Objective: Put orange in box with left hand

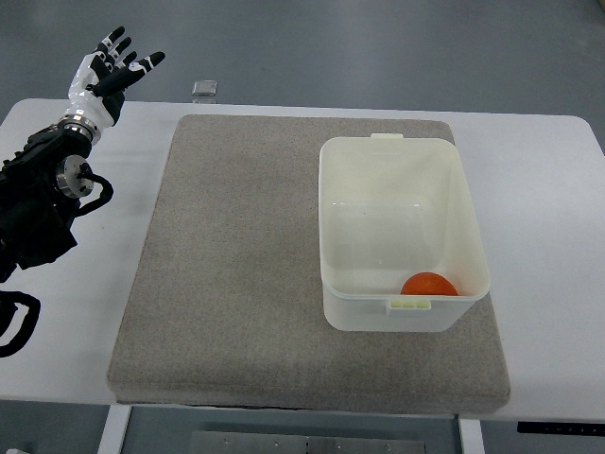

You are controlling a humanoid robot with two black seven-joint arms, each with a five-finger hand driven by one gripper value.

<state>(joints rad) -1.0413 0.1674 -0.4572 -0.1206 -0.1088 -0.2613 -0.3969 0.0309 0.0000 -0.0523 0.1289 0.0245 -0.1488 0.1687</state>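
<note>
We see a white desk (548, 189) filling most of the view, and a grey felt mat (246, 265) lies flat across its middle, one edge reaching close to the desk's near rim. Beyond the far edge, a small silvery square object (205, 89) sits on the grey floor (378, 47). Below the near edge, we glimpse a metal frame part (284, 442).
</note>
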